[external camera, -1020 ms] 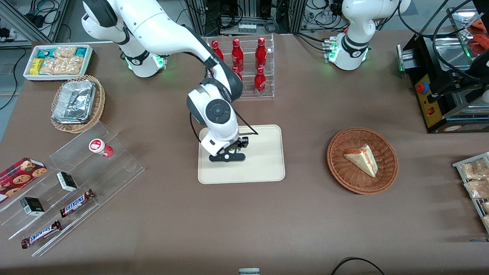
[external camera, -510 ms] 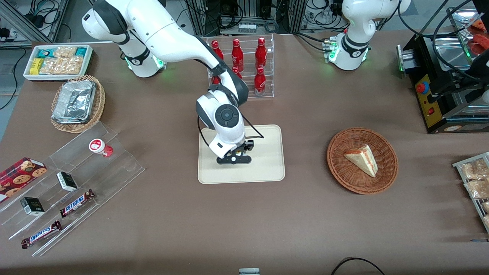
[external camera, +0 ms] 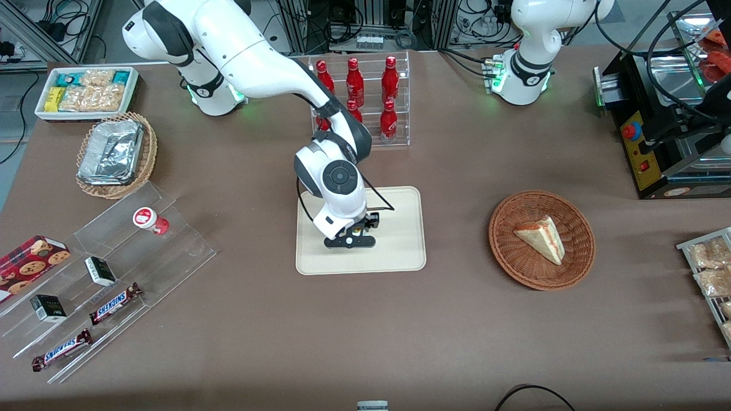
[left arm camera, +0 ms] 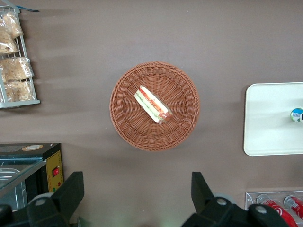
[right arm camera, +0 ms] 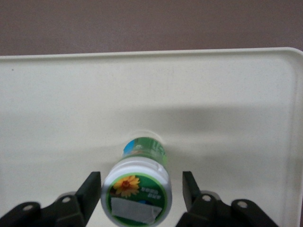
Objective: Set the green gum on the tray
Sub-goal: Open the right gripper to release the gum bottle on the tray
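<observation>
The green gum [right arm camera: 137, 189] stands upright on the cream tray [right arm camera: 227, 94], showing its white-and-green lid with a flower picture. My right gripper [right arm camera: 140, 184] straddles it and is open: one finger sits close against the lid and the other stands a small gap away. In the front view the gripper [external camera: 349, 241] hangs low over the middle of the tray [external camera: 400, 251], and the wrist hides the gum. The left wrist view shows the gum [left arm camera: 297, 115] on the tray [left arm camera: 270, 118].
A red-lidded canister [external camera: 149, 220] sits on the clear stepped stand toward the working arm's end. A rack of red bottles [external camera: 365, 103] stands farther from the camera than the tray. A wicker basket with a sandwich [external camera: 541, 240] lies toward the parked arm's end.
The gripper has shifted over the tray toward the parked arm's end and a little nearer the camera, then nearly stopped. Nothing else has moved.
</observation>
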Robot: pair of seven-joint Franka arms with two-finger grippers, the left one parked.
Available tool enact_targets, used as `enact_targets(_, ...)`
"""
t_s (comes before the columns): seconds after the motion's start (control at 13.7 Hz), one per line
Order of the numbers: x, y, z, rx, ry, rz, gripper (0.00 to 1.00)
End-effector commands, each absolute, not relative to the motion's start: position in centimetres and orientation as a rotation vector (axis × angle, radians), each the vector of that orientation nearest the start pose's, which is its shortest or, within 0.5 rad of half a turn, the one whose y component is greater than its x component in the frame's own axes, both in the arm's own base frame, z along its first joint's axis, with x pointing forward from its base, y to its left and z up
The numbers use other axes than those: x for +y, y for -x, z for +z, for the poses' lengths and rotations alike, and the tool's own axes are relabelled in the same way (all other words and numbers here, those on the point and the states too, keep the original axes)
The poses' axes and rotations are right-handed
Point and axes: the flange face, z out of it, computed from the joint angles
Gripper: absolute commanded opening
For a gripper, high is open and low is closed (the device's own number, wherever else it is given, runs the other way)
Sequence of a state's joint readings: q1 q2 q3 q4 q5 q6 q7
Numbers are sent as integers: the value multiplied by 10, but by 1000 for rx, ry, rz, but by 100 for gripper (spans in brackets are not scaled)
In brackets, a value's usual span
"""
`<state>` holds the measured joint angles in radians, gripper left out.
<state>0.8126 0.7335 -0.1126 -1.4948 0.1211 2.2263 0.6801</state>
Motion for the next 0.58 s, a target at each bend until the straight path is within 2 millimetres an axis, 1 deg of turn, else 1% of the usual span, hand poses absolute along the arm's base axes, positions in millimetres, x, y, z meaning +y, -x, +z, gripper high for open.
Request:
enact_targets(0.0,480,-541,239,31,3133,-26,100)
enact_targets(0.29,480,-541,242,-3,3144,-50,100)
enact_targets(0.51,481,-541,252,-11,3141,-59,100)
